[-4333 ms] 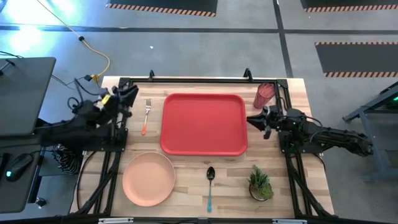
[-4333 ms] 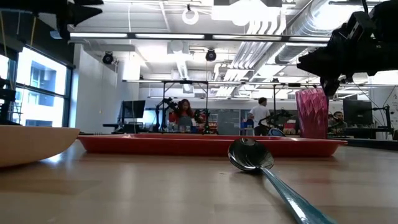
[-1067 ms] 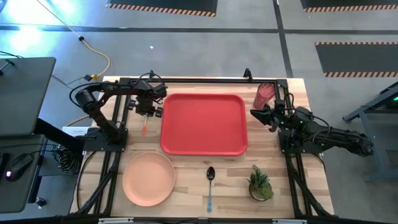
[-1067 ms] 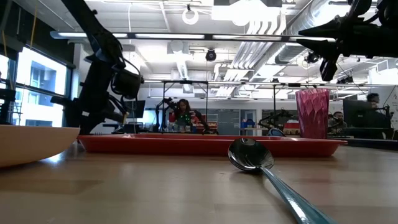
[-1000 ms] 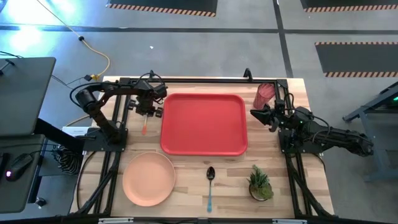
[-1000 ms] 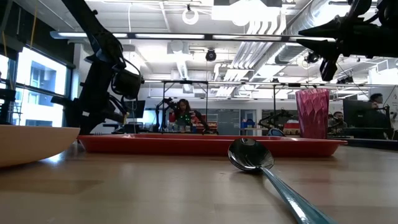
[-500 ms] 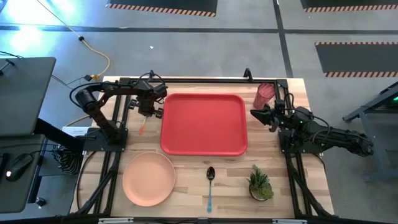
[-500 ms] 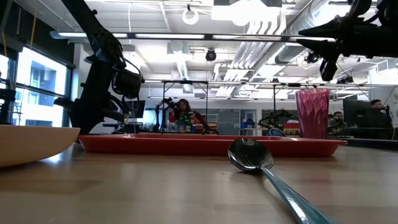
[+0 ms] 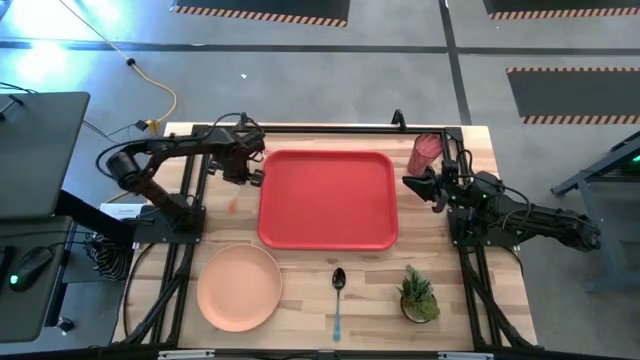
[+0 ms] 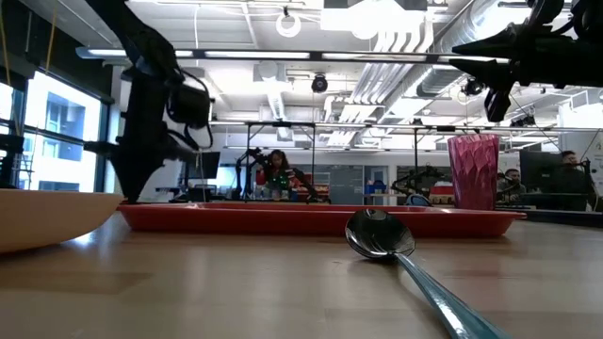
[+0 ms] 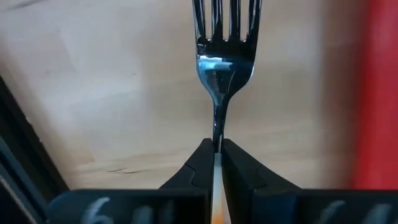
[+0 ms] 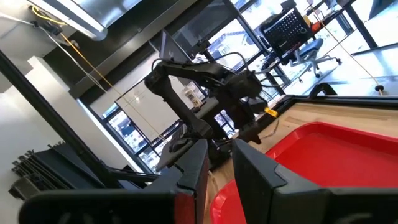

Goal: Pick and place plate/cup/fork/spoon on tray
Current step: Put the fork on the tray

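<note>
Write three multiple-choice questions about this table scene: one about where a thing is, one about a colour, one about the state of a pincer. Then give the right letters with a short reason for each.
1. Where does the spoon lie?
A. inside the tray
B. on the wood, between the plate and the plant
C. in the cup

2. What colour is the spoon's handle?
A. light blue
B. green
C. yellow

3. What is the left pincer doing?
A. open above the plate
B. shut on the fork
C. holding the cup

Answers:
1 B: the spoon lies on bare wood, with the plate on one side and the plant on the other; the tray holds nothing.
2 A: the high view shows a light blue handle.
3 B: in the left wrist view the left pincer pinches the fork by its neck, tines pointing away, beside the tray's edge. The right pincer waits by the cup.
</note>
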